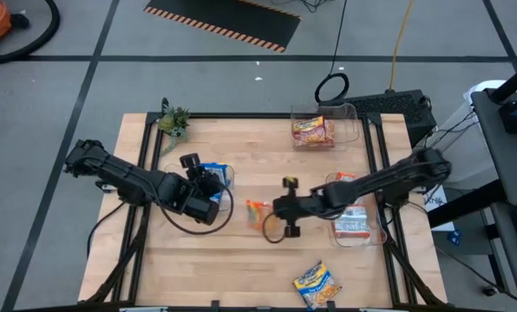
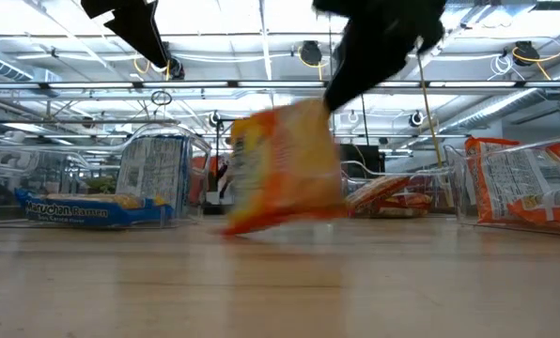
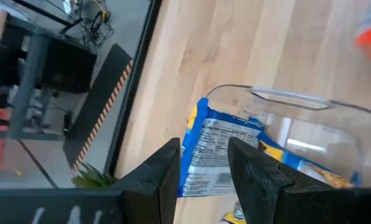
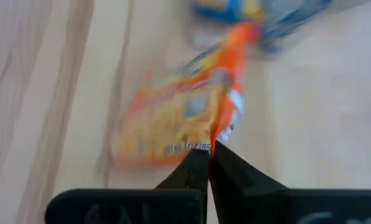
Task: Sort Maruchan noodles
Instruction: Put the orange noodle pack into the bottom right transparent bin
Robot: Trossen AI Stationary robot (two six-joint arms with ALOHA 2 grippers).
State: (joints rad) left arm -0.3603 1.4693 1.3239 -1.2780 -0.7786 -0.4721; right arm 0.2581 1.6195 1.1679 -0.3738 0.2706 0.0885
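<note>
My right gripper (image 4: 209,155) is shut on an orange noodle packet (image 1: 257,212) at mid-table; the packet (image 2: 280,169) shows blurred and tilted in the low view. My left gripper (image 3: 204,165) is open over the clear left bin (image 3: 310,106), its fingers well above a blue-and-yellow packet (image 3: 213,149) that lies in the bin. Orange-red packets (image 1: 313,132) lie in the far bin. A silver-white and red packet (image 1: 352,221) lies in the right bin. A yellow packet (image 1: 316,282) lies flat on the table near its near edge. My right gripper pinches the orange packet by its crimped end edge (image 4: 220,134) between the two fingertips, coming from the table's right. The packet (image 4: 173,124) stretches away from the fingers, tilted. Whether its lower corner (image 2: 235,228) rests on the table I cannot tell.
A small green plant (image 1: 173,120) sits at the far left corner. Bare wood (image 1: 198,269) lies along the near left part of the table.
</note>
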